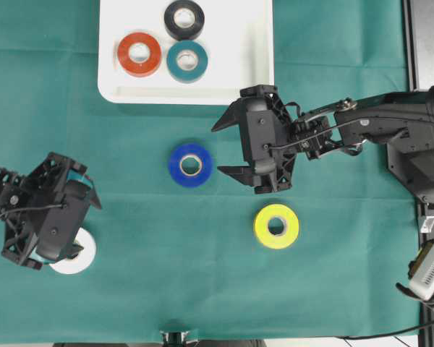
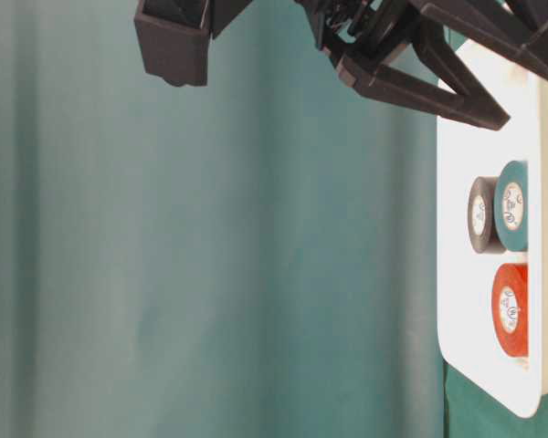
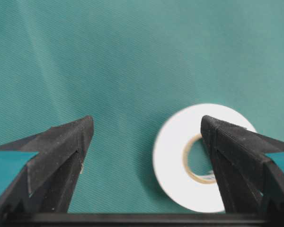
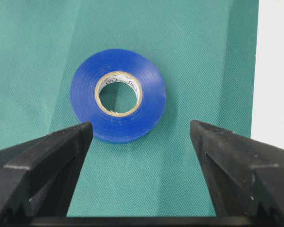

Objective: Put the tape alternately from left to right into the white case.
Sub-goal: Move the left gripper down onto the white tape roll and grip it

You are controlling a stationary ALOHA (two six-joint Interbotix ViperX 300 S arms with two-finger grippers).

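Note:
The white case (image 1: 239, 50) lies at the top centre and holds a black (image 1: 185, 19), a red-orange (image 1: 139, 54) and a teal roll (image 1: 187, 61) of tape. On the green cloth lie a blue roll (image 1: 190, 165), a yellow roll (image 1: 275, 225) and a white roll (image 1: 78, 254). My right gripper (image 1: 217, 150) hangs open just right of the blue roll (image 4: 118, 101), which sits ahead of its jaws (image 4: 140, 142). The left gripper (image 1: 83, 223) is open above the white roll (image 3: 180, 161), whose right part is hidden behind one finger (image 3: 236, 156) in the left wrist view.
The case (image 2: 489, 274) shows at the right of the table-level view, with the right gripper (image 2: 338, 100) overhead. In the right wrist view the case edge (image 4: 274, 71) is at the far right. A black equipment base (image 1: 419, 166) stands at the right table edge.

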